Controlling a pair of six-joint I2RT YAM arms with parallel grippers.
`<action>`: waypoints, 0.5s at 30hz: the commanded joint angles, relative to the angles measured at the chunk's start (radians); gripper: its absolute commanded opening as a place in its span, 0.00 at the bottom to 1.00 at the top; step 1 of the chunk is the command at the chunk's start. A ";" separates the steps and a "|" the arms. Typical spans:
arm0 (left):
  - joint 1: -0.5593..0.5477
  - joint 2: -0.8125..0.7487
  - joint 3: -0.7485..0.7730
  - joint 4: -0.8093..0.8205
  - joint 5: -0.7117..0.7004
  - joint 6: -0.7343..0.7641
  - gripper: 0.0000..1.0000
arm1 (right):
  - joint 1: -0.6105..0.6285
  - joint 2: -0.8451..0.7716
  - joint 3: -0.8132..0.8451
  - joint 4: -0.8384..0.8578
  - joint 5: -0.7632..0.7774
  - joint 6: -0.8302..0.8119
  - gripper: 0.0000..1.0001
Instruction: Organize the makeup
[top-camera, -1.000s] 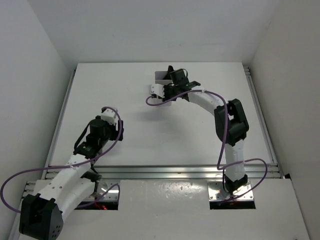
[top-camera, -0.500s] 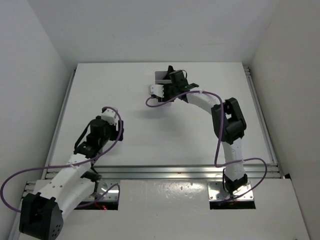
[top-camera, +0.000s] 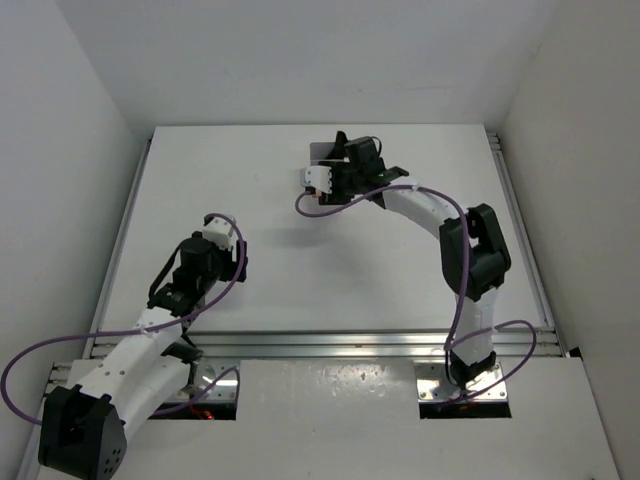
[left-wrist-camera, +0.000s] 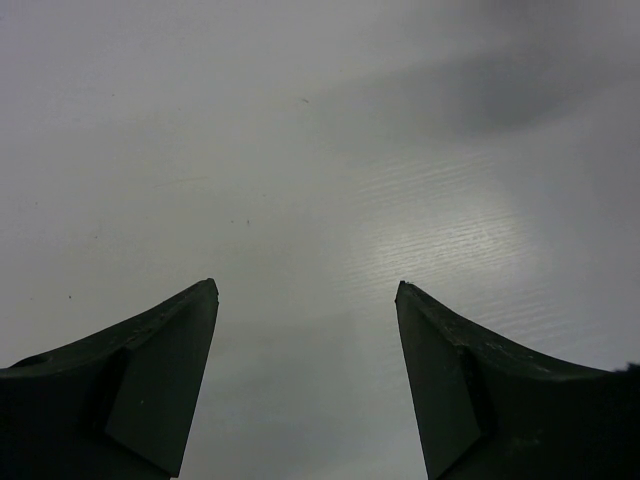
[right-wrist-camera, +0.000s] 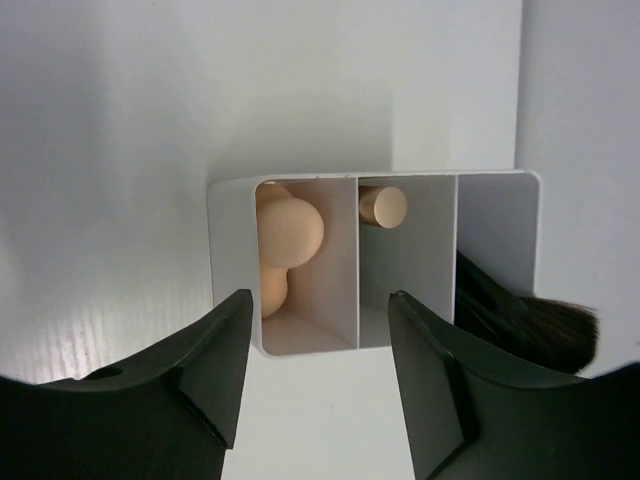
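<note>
The right wrist view looks into the white three-compartment box (right-wrist-camera: 232, 230). Two peach sponges (right-wrist-camera: 290, 232) fill its left compartment. The round end of a rose-gold tube (right-wrist-camera: 383, 205) shows in the middle one. A black brush (right-wrist-camera: 540, 325) sticks out of the right one. My right gripper (right-wrist-camera: 320, 295) stands open just above the box with nothing between its fingers. From above, the right gripper (top-camera: 335, 168) hangs over the box (top-camera: 322, 151) at the table's far middle. My left gripper (left-wrist-camera: 305, 290) is open over bare table, at the near left (top-camera: 222, 240).
White walls close the table (top-camera: 280, 260) in at the back and on both sides. A metal rail (top-camera: 330, 345) runs along its near edge. Purple cables (top-camera: 320, 205) loop off both arms.
My right gripper has gone from shut to open at the box, and the right arm's elbow has swung to the right. The left arm has not moved.
</note>
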 joint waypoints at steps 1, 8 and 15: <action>0.001 -0.012 0.008 0.030 0.012 0.010 0.78 | 0.004 -0.090 -0.027 0.021 -0.035 0.043 0.57; 0.001 -0.030 -0.001 0.030 0.002 0.010 0.78 | -0.104 -0.316 -0.272 0.332 0.155 0.753 0.94; 0.001 -0.030 -0.010 0.039 -0.018 0.010 0.78 | -0.371 -0.557 -0.466 -0.055 0.428 1.136 1.00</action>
